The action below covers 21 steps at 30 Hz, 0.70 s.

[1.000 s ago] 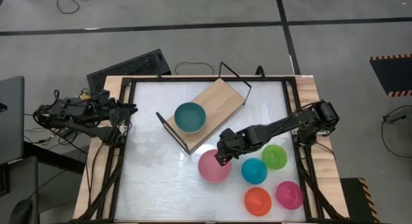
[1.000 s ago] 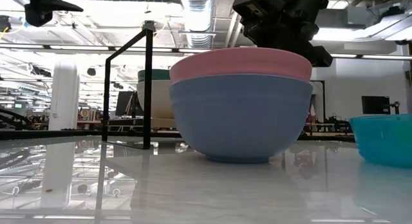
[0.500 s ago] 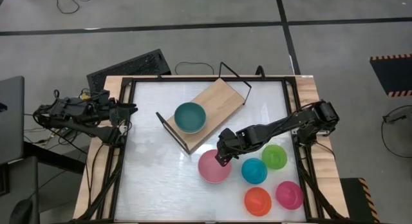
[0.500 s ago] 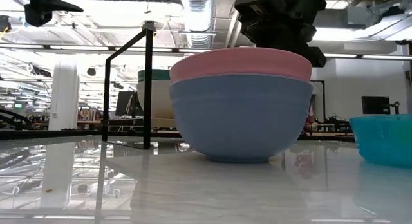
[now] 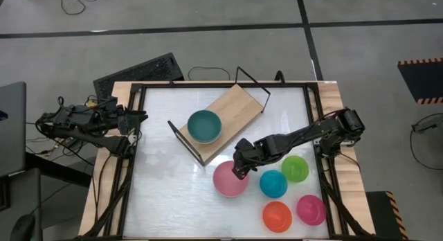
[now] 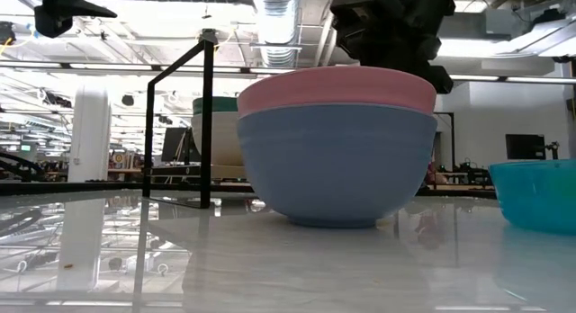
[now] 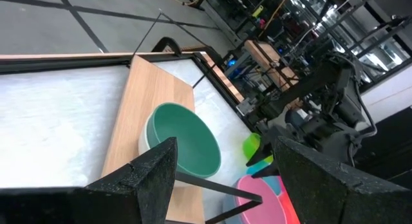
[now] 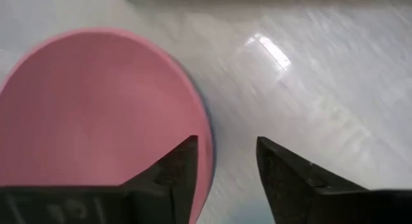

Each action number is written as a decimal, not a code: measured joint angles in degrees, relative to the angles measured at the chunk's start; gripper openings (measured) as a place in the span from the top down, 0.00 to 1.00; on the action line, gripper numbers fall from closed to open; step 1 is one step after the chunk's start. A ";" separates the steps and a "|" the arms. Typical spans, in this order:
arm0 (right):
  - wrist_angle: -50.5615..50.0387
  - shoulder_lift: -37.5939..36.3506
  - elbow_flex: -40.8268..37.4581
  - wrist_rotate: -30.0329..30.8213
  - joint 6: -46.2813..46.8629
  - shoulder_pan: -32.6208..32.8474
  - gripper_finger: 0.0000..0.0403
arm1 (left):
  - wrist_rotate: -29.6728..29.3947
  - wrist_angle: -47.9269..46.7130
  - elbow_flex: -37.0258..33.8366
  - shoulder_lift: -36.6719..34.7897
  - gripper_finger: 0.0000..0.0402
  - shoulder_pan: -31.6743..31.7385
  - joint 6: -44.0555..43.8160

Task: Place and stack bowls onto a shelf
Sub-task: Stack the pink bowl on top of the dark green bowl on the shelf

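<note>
A pink bowl (image 5: 228, 180) sits nested in a blue-grey bowl (image 6: 333, 165) on the white table, near the shelf's near end. My right gripper (image 5: 240, 170) is open just above the pink bowl's rim (image 8: 205, 137) on its right side, one finger over the inside and one outside. I see no touch. The shelf (image 5: 235, 106), a wooden board with black wire ends, carries a large teal bowl (image 5: 204, 126) standing on its base. My left gripper (image 5: 138, 123) waits open at the table's left edge.
Right of the pink bowl stand several small bowls: a cyan one (image 5: 273, 183), a green one (image 5: 295, 168), a red one (image 5: 277, 215) and a magenta one (image 5: 311, 208). The shelf's far half (image 5: 242, 102) is bare board. A black frame (image 5: 208, 86) borders the table.
</note>
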 joint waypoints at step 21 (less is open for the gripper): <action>0.58 1.89 -0.28 -0.29 0.45 0.48 0.47 | 0.80 0.03 -0.02 0.01 0.39 0.00 -0.46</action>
